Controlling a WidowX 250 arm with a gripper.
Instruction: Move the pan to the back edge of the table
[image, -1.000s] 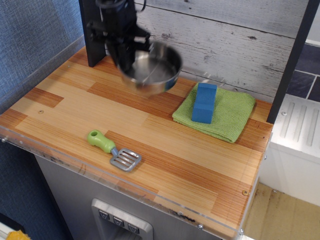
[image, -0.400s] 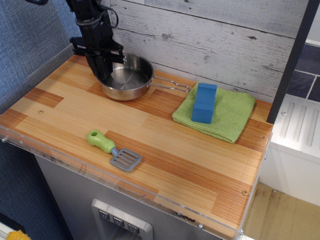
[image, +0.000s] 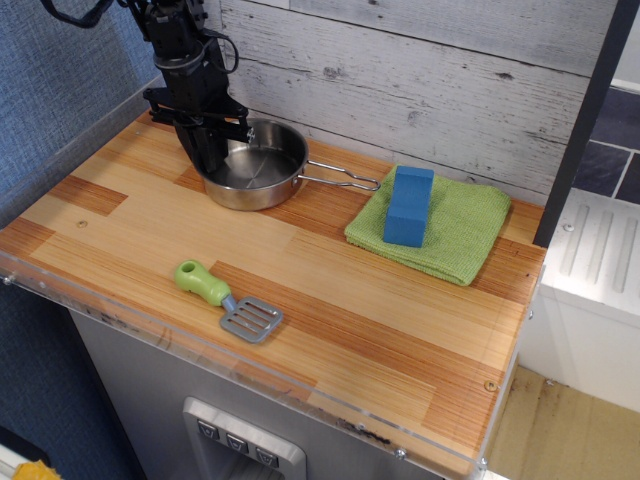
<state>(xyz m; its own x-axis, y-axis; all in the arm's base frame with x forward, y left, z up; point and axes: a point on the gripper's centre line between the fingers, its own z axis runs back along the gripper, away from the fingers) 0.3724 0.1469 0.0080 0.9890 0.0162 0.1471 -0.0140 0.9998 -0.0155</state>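
Observation:
The shiny steel pan (image: 258, 166) sits on the wood-plank table (image: 330, 290) near the back wall, left of centre. Its thin wire loop handle (image: 345, 180) points right towards the green cloth. My black gripper (image: 207, 160) comes down from above at the pan's left rim, with its fingers closed over the rim. The pan's bottom looks level on the wood.
A green cloth (image: 455, 235) lies at the back right with a blue block (image: 408, 205) standing on it. A green-handled metal spatula (image: 228, 300) lies near the front edge. The white plank wall (image: 430, 80) runs just behind the pan. A dark post (image: 585, 110) stands at the right.
The pan was held tilted in the air a second ago. It has come down to the left and now rests level on the table, with the gripper still at its left rim.

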